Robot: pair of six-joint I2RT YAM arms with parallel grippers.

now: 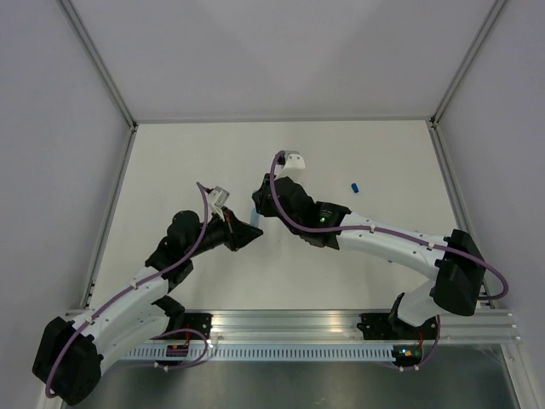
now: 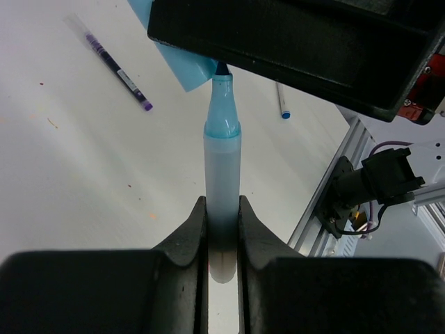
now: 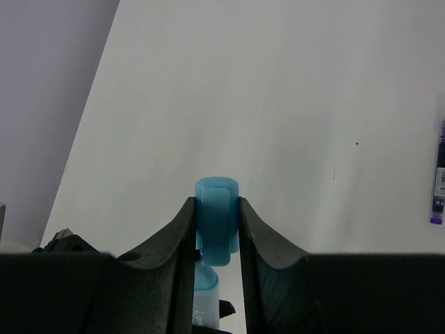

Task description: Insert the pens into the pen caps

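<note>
My left gripper (image 2: 222,209) is shut on the rear end of a white-barrelled pen (image 2: 222,167) with a sky-blue neck and a dark tip. The pen points up in the left wrist view. My right gripper (image 3: 217,209) is shut on a pale sky-blue cap (image 3: 217,191), which also shows in the left wrist view (image 2: 177,66). The pen's tip sits at the cap's lower edge. In the right wrist view the pen's neck (image 3: 206,296) lies just under the cap, slightly left of it. In the top view the two grippers meet mid-table, left (image 1: 247,230) and right (image 1: 258,206).
A pen with a dark blue end (image 1: 355,186) lies on the table to the right. A slim dark pen with a purple end (image 2: 118,69) lies on the table and also shows in the right wrist view (image 3: 438,182).
</note>
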